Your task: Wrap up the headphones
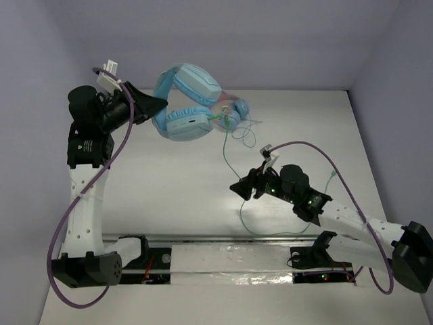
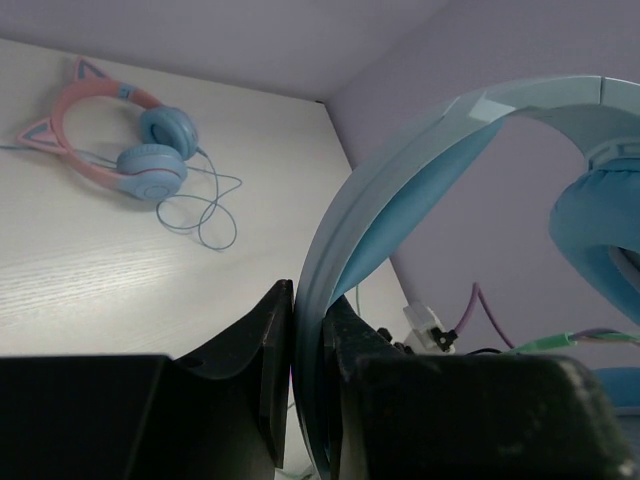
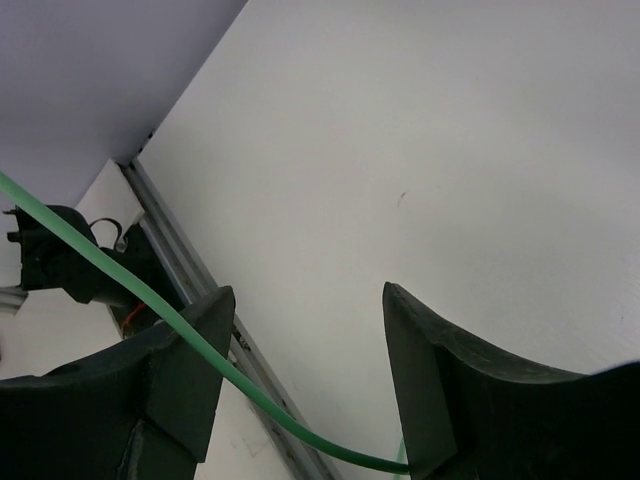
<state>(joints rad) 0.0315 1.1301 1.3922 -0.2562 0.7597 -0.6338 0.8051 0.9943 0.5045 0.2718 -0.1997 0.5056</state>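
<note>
So the big piece first: the headphones [image 1: 187,101] are up off the counter [image 1: 169,176], held at the far left-centre by the left end effector [image 1: 157,105], which is clenched on the wide blue headband [image 2: 345,250]. The left wrist view shows the band pinched edge-on between the two fingers. The cups hang out to the right of that grip.

The green cable [image 1: 233,145] trails from the cup area down across the counter toward the near edge. The right end effector [image 1: 239,187] sits along it, and in the right wrist view the jaws are spread with the cable running loose through the gap, nothing gripped.

My take on doing this step well: the right side needs to actually close on the cable before any looping starts, fairly close to the cups so there's little slack flopping around. Then wind around the headband while the left keeps it steady. A thin, springy cable like that will probably slip out of a loose pinch.

Watch-outs: the smaller pink pair [image 1: 233,108] lies right behind the held set, with its own thin cord [image 1: 247,132] curled on the counter near the green one. Easy to snag the wrong cord there.
</note>
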